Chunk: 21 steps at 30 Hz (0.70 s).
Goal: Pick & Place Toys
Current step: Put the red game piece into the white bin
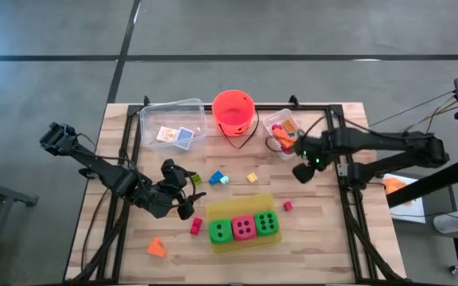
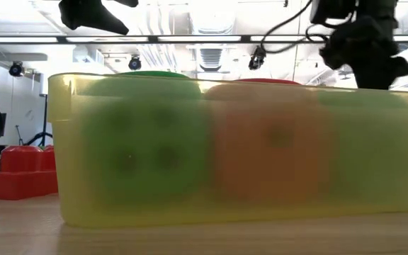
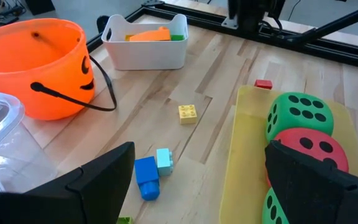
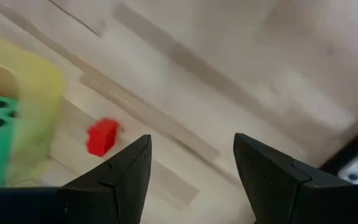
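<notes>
Two green dice and a pink one sit in a row in the flat yellow tray at the table's near middle. Loose bricks lie on the wood: blue and cyan, yellow, a red one left of the tray, and a small red one right of it. My left gripper hangs open left of the tray, nothing between its fingers. My right gripper is open, pointing down above bare wood right of the tray.
At the far edge stand an orange bucket, a clear box with cards, and a white bin with bricks. An orange shape lies near left. Black frame rails run along both sides.
</notes>
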Each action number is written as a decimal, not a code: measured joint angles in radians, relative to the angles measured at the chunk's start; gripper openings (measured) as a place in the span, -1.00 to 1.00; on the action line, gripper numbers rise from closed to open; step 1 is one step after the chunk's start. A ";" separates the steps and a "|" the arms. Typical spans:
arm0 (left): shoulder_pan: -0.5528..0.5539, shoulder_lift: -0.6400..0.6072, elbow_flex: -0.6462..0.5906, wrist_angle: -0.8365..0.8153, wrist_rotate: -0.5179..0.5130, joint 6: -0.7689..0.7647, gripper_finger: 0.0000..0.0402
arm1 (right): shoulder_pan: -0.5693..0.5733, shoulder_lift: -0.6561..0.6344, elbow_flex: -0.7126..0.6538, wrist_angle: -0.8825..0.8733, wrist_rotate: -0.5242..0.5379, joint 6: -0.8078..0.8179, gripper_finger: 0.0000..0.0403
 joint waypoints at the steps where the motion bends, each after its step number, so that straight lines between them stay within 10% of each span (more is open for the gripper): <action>1: 0.000 0.000 0.000 0.000 0.000 0.000 0.72 | 0.028 0.004 -0.018 0.009 0.001 0.030 0.11; 21: 0.000 0.000 0.000 0.000 0.000 0.001 0.73 | 0.441 0.243 -0.121 0.414 0.084 0.387 0.11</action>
